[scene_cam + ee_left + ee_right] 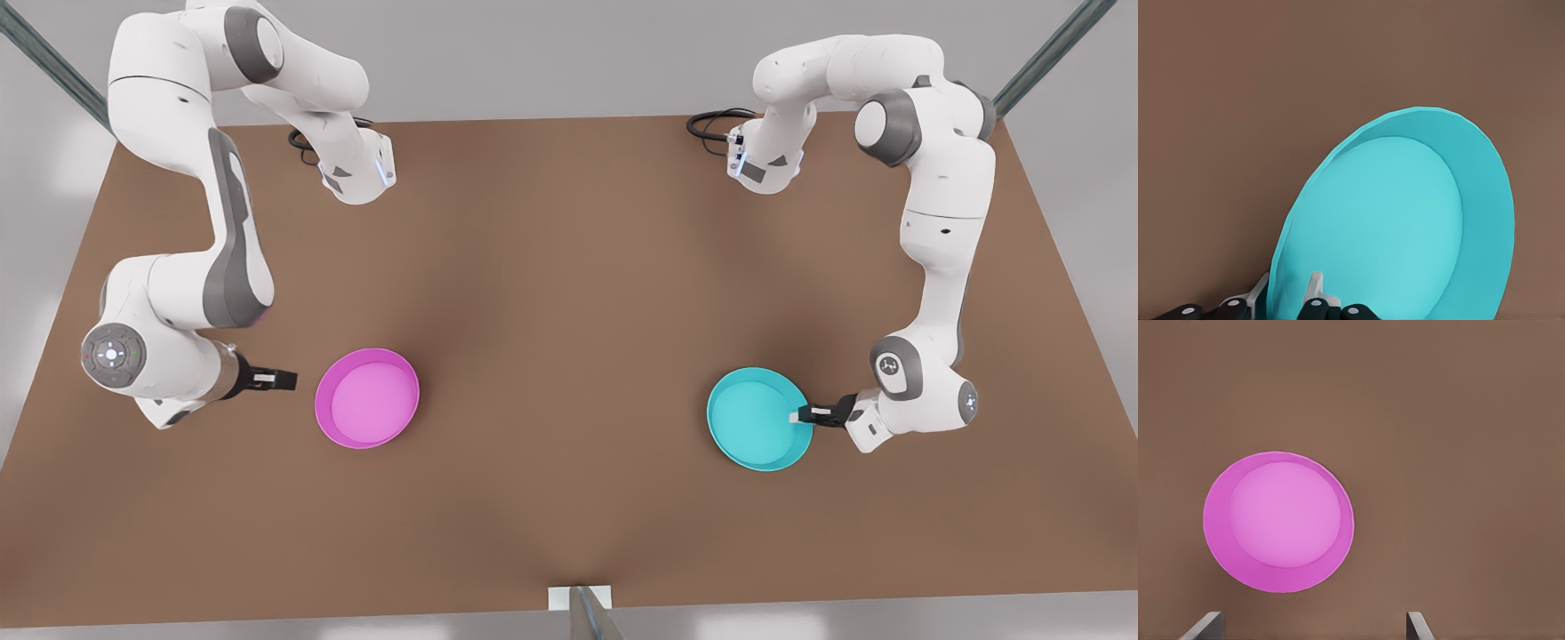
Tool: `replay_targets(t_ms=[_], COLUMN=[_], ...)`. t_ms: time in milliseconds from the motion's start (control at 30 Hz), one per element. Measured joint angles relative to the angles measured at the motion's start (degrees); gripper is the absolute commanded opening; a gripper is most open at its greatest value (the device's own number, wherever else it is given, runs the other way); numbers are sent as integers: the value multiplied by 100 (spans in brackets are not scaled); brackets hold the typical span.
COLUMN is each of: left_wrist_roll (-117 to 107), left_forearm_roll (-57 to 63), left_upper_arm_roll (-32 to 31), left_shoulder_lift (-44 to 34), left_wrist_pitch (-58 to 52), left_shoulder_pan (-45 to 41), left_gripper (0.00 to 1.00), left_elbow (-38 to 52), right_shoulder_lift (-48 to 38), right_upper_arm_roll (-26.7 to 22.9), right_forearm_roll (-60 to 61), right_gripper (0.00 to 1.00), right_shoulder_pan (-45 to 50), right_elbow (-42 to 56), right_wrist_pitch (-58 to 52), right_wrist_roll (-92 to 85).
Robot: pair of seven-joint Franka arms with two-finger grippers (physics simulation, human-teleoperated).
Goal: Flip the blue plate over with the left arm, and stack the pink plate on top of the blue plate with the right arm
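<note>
A simulated robot test cell: two white arms (178, 222) bolted to a bare brown counter (569, 293), plain grey surroundings, metal frame struts (53, 62) at the corners, black cables (711, 120) at the arm bases.

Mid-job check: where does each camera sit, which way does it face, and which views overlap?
Front view: high above the table, looking down; both arms, both plates.
Left wrist view: on the arm at the front view's right, facing the blue plate; left pincer clamps its rim.
Right wrist view: on the other arm, facing the pink plate; open right pincer short of it.
Shared: each plate appears in front view too.
</note>
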Motion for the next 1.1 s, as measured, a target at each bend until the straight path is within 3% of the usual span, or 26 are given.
replay_targets(t_ms=[433, 1100], left_wrist_roll=[-9, -86], left_forearm_roll=[1, 445], left_upper_arm_roll=[8, 0], left_shoulder_lift=[2, -5], left_wrist_pitch=[0, -100], left_shoulder_pan=[0, 0], left_gripper=[31, 27], left_elbow=[0, 22], right_shoulder_lift=[-9, 0], right_upper_arm_roll=[0, 0], right_forearm_roll=[-94, -148], right_gripper=[100, 100], right_shoulder_pan=[58, 128], right_elbow=[0, 88], right_wrist_pitch=[44, 62], right_wrist_roll=[167, 167])
